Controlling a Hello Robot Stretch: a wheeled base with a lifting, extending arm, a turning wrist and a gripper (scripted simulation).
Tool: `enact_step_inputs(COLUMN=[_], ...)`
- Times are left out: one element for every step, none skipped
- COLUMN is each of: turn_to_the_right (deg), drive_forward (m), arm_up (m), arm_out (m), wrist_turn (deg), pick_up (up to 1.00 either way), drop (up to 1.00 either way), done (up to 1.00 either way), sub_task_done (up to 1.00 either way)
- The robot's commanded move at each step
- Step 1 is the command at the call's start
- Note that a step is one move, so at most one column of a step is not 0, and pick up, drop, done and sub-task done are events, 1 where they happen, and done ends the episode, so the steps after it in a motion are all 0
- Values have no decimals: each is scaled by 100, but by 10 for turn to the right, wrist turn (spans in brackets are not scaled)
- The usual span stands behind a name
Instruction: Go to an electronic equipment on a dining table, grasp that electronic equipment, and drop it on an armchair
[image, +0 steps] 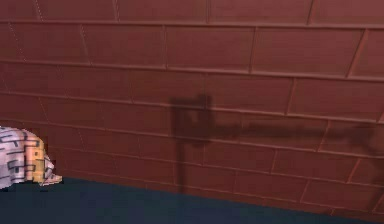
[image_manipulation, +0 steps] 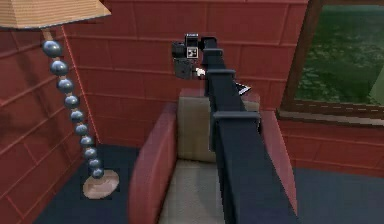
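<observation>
A red armchair (image_manipulation: 160, 160) with a beige seat and back cushion stands against the brick wall in the arm side view. The dark arm bar (image_manipulation: 240, 150) reaches up over its seat and back. At the bar's far end, above the chair's back, is the gripper (image_manipulation: 183, 58) with its white marked squares, seen against the brick wall. A dark blocky shape sits at its tip and I cannot make out the fingers' ends, so I cannot tell whether it holds anything. A small white bit (image_manipulation: 243, 90) shows beside the bar near the chair's back.
A floor lamp (image_manipulation: 75, 110) with a beaded stem and tan shade stands left of the armchair on dark blue floor. A window (image_manipulation: 345, 55) is at the arm side view's right. In the forward view a red brick wall (image: 200, 90) is close ahead, and a patterned white bundle (image: 25, 158) lies at the lower left.
</observation>
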Motion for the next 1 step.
enact_step_inputs(turn_to_the_right=[0], drive_forward=[0], arm_up=[-46], arm_out=[0], wrist_turn=[0], pick_up=[0], drop=[0], done=[0], sub_task_done=[0])
